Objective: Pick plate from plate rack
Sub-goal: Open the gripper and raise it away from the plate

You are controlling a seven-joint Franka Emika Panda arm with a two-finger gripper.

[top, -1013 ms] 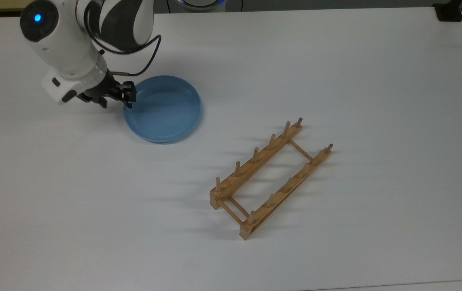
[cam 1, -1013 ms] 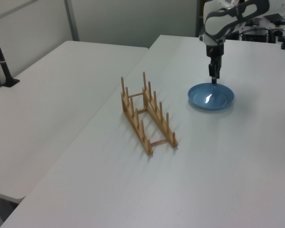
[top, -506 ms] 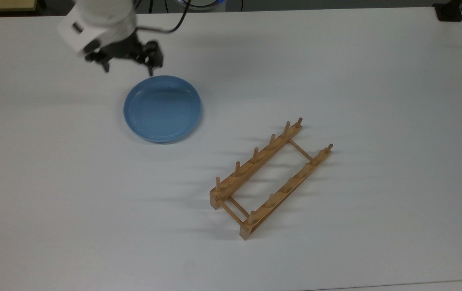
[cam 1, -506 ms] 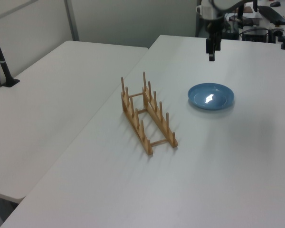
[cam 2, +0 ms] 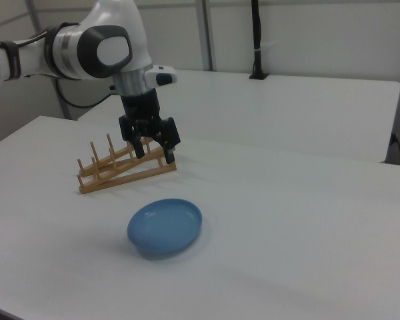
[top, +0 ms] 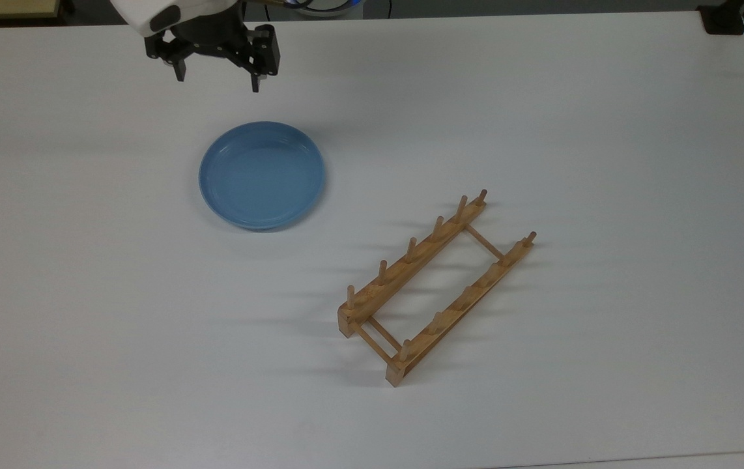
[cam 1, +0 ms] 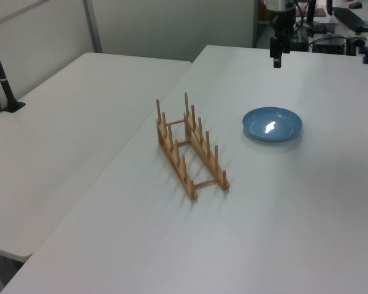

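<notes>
plate flat on table, tool open above

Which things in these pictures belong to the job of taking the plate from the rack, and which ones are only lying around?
Part of the job:
- plate, flat on the table, apart from the rack
- plate rack, nothing in it
- hand, open, holding nothing, above the table

Only around:
- white table
- second table
- black post on the other table

My fingers are matt black plastic. The plate is smooth and glossy blue; the plate rack is light bare wood; the table is matt white.
</notes>
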